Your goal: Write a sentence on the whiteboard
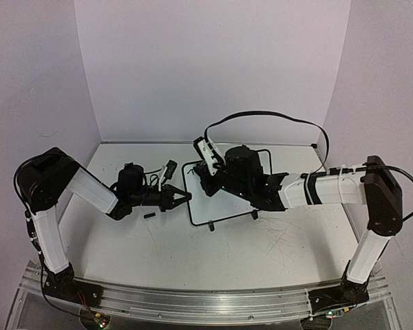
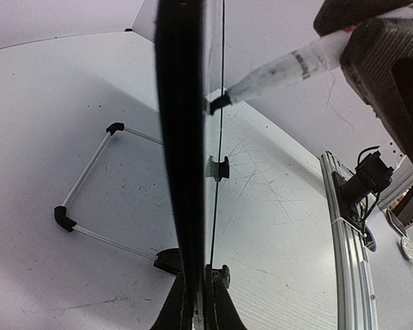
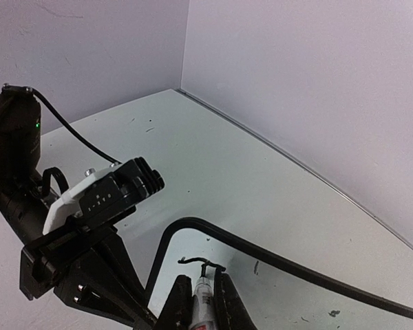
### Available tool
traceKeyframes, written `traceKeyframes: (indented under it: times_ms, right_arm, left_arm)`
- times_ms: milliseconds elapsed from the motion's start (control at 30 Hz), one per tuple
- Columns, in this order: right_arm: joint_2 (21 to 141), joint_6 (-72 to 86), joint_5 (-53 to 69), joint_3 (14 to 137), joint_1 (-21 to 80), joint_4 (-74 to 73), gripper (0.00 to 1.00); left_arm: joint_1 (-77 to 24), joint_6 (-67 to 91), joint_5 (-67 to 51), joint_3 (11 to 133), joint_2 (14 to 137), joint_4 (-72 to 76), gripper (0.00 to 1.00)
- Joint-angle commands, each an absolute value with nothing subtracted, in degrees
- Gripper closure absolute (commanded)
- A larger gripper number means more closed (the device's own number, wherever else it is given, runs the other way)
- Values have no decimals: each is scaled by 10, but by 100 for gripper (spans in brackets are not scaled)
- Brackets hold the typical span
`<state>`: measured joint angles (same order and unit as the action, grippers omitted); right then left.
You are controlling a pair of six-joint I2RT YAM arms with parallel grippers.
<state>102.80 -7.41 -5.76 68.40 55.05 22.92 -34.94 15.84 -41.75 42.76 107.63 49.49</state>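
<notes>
The whiteboard [image 1: 224, 206] stands tilted at the table's middle. My left gripper [image 1: 185, 199] is shut on its left frame edge. In the left wrist view the frame [image 2: 182, 137] runs edge-on between the jaws of the left gripper [image 2: 197, 302]. My right gripper [image 1: 206, 184] is shut on a marker [image 3: 204, 306] over the board's upper left part. The marker tip [image 2: 217, 104] touches the board face. Of the sentence, only a short black stroke [image 3: 196, 260] shows near the frame corner [image 3: 166, 237]; no readable lettering is visible.
A small black cap-like piece [image 1: 149, 216] lies on the table left of the board. The board's wire stand [image 2: 89, 180] spreads behind it. A black cable [image 1: 275, 115] loops above the right arm. An aluminium rail [image 1: 206, 302] lines the near edge.
</notes>
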Motion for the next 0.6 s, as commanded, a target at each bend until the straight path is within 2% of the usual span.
traceKeyframes:
  times_ms: [0,567]
  right_arm:
    - [1019,-61,-71,672,550,234,100]
    - [1024,-41,-54,648,553,236,100]
  left_arm:
    - [-352,118,-404,436,1065,467,100]
    - [-352,117,-404,438,1062,462,100]
